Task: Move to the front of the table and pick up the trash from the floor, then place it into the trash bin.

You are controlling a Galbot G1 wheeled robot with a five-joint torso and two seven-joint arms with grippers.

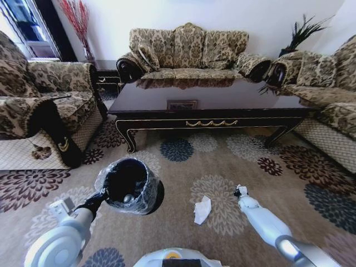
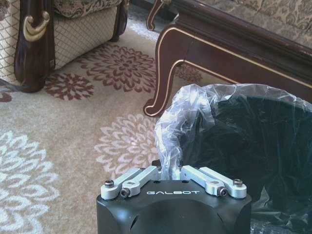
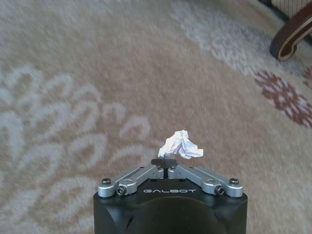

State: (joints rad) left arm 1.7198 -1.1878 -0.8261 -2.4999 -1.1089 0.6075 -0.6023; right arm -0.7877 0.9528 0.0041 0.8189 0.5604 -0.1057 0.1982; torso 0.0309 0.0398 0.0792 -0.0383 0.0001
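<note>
Low on the left, the left gripper (image 2: 173,171) clamps the trash bin (image 1: 132,186) rim; the right gripper (image 3: 167,163), extended forward, pinches crumpled white paper (image 3: 181,145).

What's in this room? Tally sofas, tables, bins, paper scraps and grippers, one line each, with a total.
Sofas: 3
Table: 1
Bin: 1
Paper scraps: 2
Left gripper and right gripper: 2
Total: 9

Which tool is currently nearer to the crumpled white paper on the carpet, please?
Right. The right tool hangs just beside the crumpled white paper; the left tool is farther off, shut on the trash bin liner.
</note>
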